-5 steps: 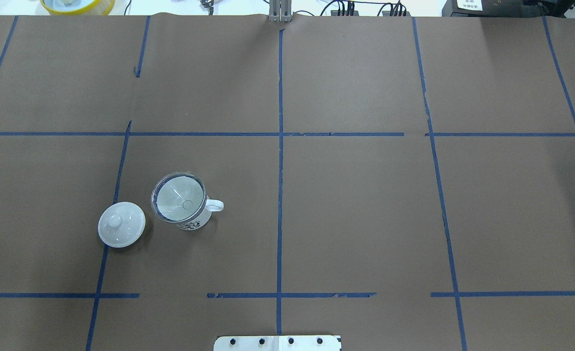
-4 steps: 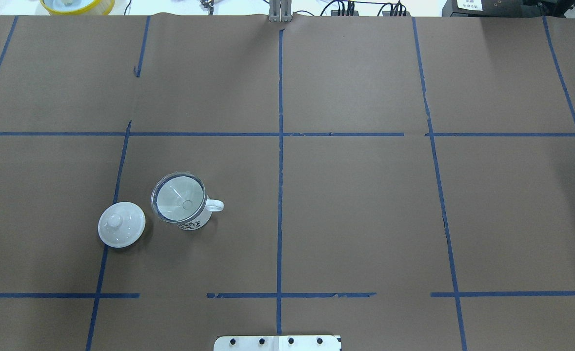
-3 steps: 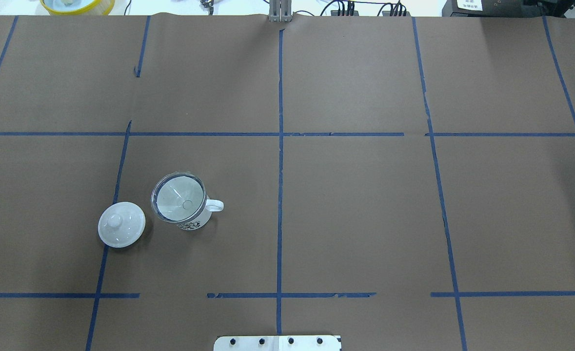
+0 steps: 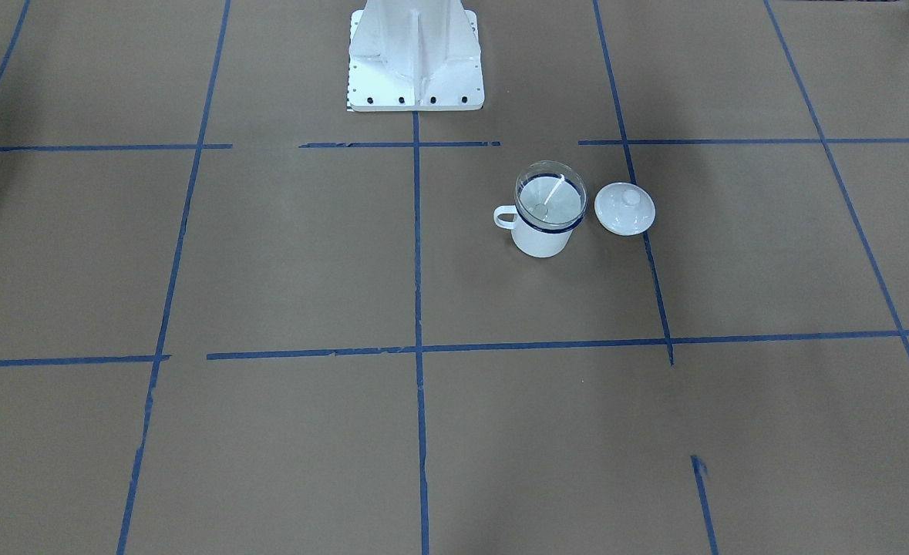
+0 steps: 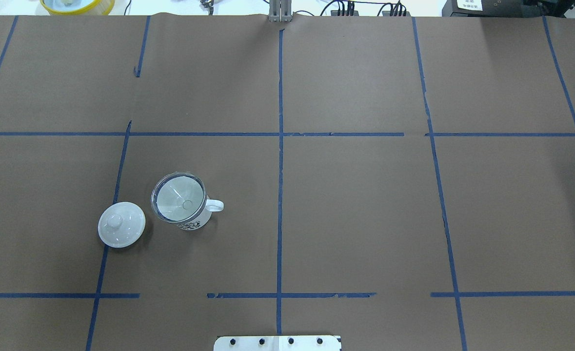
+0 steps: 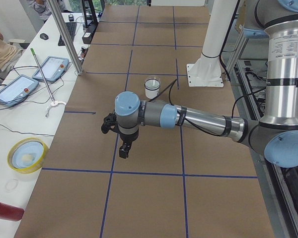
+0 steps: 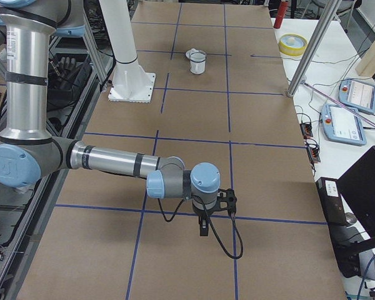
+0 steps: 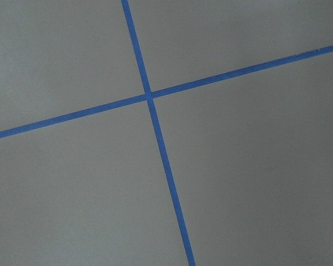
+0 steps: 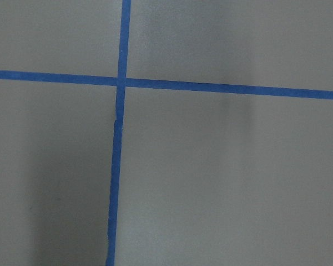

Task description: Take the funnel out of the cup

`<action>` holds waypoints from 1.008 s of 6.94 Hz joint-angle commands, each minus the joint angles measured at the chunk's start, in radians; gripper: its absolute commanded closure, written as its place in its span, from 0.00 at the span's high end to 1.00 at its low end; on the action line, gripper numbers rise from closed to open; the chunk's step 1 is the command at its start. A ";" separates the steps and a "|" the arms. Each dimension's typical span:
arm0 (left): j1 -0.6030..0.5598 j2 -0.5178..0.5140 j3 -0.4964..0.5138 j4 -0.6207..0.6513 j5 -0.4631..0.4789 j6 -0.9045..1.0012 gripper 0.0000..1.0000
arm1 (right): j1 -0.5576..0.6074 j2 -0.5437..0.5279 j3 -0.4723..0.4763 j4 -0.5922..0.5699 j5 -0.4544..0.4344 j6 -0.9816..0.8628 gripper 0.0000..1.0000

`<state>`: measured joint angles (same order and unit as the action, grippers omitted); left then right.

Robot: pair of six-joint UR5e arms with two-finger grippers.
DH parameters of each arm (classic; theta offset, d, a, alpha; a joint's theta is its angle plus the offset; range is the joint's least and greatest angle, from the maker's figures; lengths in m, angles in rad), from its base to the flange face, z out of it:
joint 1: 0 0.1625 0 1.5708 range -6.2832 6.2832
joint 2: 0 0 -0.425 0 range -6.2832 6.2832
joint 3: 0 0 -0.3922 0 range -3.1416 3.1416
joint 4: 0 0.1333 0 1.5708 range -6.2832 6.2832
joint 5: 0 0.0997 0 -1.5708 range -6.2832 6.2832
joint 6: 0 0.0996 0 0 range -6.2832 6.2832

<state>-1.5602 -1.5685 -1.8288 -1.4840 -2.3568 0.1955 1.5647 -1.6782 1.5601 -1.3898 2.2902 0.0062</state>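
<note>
**Inspector A:** Where is the task item?

**Inspector B:** The clear transparent funnel [image 5: 176, 196] is seated in the mouth of the white enamel mug [image 5: 194, 224] with the dark blue rim. Its wide round rim rests on top of the mug's rim and its thin spout points down inside. The mug stands upright on the brown paper-covered table [image 5: 365, 204], in the robot's left half. Its loop handle is turned towards the centre line.

**Inspector A:** What is next to it?

**Inspector B:** A round white knobbed lid [image 5: 121, 224] lies knob up just beside the mug, on the side away from the handle, with a narrow gap between them. It sits over one of the blue tape lines [image 5: 280, 195].

**Inspector A:** Where are the arms?

**Inspector B:** The left gripper [image 6: 124, 150] hangs fingers down above the table towards the robot's left end, well apart from the mug. The right gripper [image 7: 203, 227] hangs the same way near the opposite end, much farther from it. Neither is in contact with any item.

**Inspector A:** Are the jaws released or clenched?

**Inspector B:** I cannot tell for either one, as both appear only in the side cameras. The wrist cameras show only bare paper and crossing tape.
</note>
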 commanded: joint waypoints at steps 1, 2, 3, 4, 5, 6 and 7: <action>0.000 -0.187 0.052 -0.075 -0.004 -0.061 1.00 | 0.000 0.000 0.000 0.000 0.000 0.000 1.00; 0.000 -0.189 0.042 -0.173 -0.013 -0.091 1.00 | 0.000 0.000 0.000 0.000 0.000 0.000 1.00; -0.001 -0.136 0.027 -0.243 -0.022 -0.084 1.00 | 0.000 0.000 0.000 0.000 0.000 0.000 1.00; 0.049 -0.125 0.032 -0.418 -0.030 -0.109 1.00 | 0.000 0.000 0.000 0.000 0.000 0.000 1.00; 0.203 -0.134 0.031 -0.461 -0.010 -0.275 1.00 | 0.000 0.000 0.000 0.000 0.000 0.000 1.00; 0.342 -0.193 0.017 -0.461 0.038 -0.517 1.00 | 0.000 0.000 0.000 0.000 0.000 0.000 1.00; 0.464 -0.217 -0.033 -0.450 0.116 -0.732 1.00 | 0.000 0.000 0.000 0.000 0.000 0.000 1.00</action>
<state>-1.2468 -1.7494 -1.8201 -1.9309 -2.3148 -0.2846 1.5646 -1.6781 1.5601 -1.3898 2.2903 0.0061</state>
